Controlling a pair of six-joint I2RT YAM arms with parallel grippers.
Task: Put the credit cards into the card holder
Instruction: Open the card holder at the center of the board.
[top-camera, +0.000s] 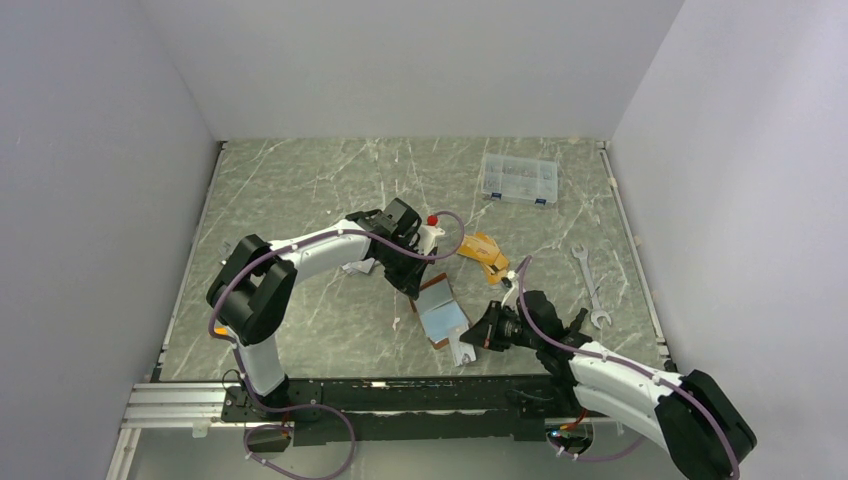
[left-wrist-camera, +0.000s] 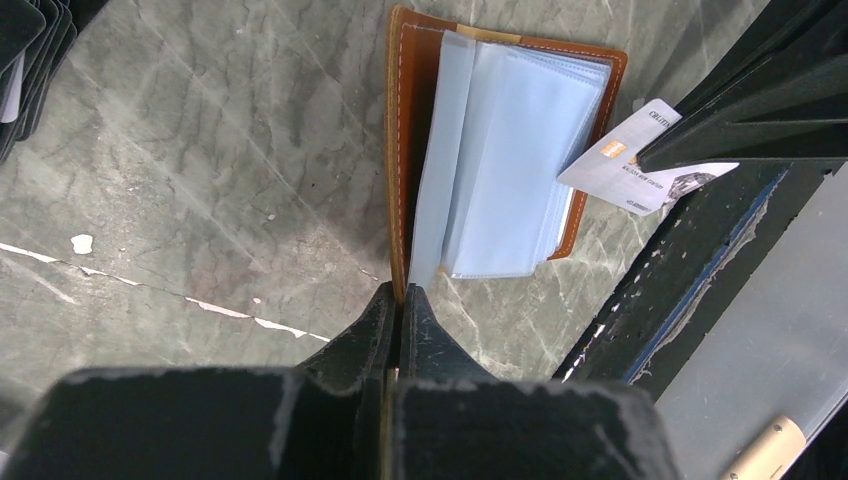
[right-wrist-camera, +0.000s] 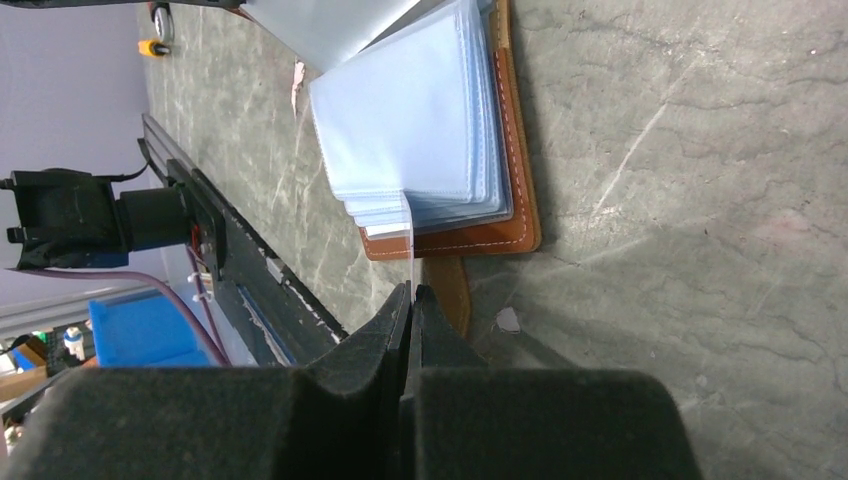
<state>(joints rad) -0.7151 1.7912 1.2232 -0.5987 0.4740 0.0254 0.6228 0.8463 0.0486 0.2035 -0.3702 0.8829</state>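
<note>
On the desk (top-camera: 300, 190) the card holder (top-camera: 441, 312) lies open, centre-front, left jaws clenched on its leather cover (left-wrist-camera: 404, 150). Right jaws pinch a pale credit card (left-wrist-camera: 628, 168) at the clear sleeves (left-wrist-camera: 500, 150); slight misalignment could buckle a sleeve or slip the card

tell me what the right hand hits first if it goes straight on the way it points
Likely the clear sleeves of the card holder; the card pinched in the right hand aims at their edge, but depth is unclear.
</note>
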